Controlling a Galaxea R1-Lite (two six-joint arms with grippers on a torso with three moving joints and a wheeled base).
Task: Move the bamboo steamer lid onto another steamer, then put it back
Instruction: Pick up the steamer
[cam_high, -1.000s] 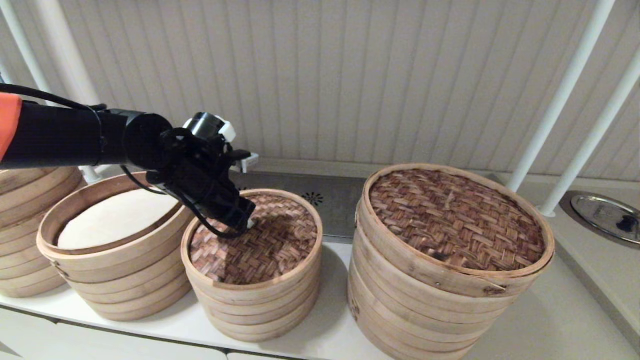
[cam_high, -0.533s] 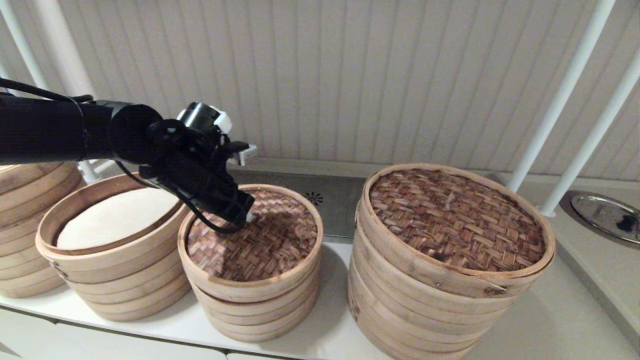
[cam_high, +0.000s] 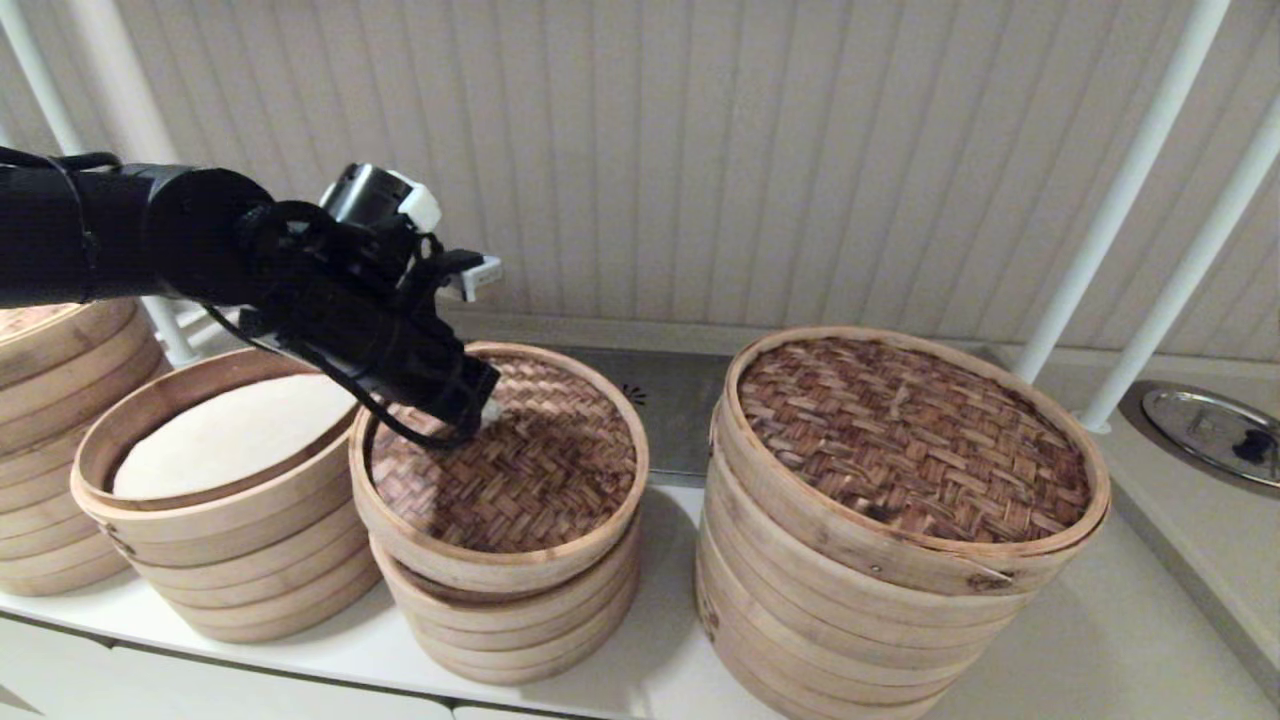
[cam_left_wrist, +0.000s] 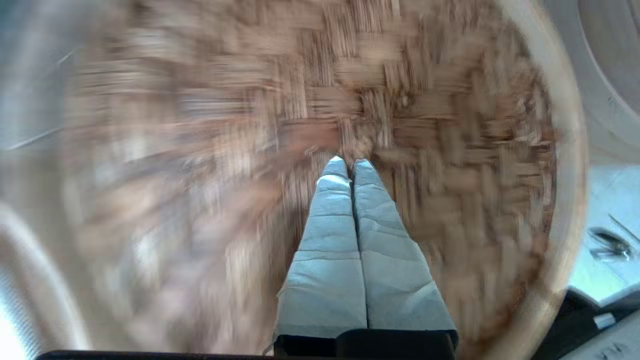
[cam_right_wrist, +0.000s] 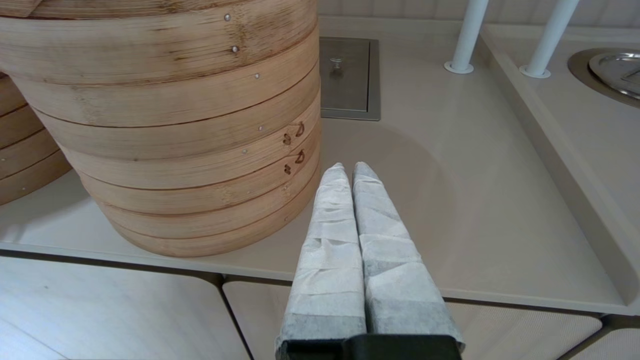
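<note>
The bamboo steamer lid (cam_high: 520, 470), herringbone weave in a pale rim, hangs tilted just above the narrow middle stack of pale rings (cam_high: 510, 615), a gap showing between them. My left gripper (cam_high: 487, 411) is shut at the lid's centre and carries it; the loop handle is hidden by the fingers. In the left wrist view the woven lid (cam_left_wrist: 450, 150) fills the picture, with the left gripper (cam_left_wrist: 351, 163) closed against it. The lid hides the inside of the middle stack. My right gripper (cam_right_wrist: 348, 168) is shut on nothing, low by the counter's front edge.
A slightly wider open stack with a white liner (cam_high: 225, 440) stands left of the middle one. The widest stack with a dark coarse lid (cam_high: 900, 440) is on the right. Another stack (cam_high: 50, 400) sits far left. White posts (cam_high: 1130, 200) rise at the back right.
The left gripper has risen, lifting the lid off the middle stack. The lid now tilts, with a gap under its rim.
</note>
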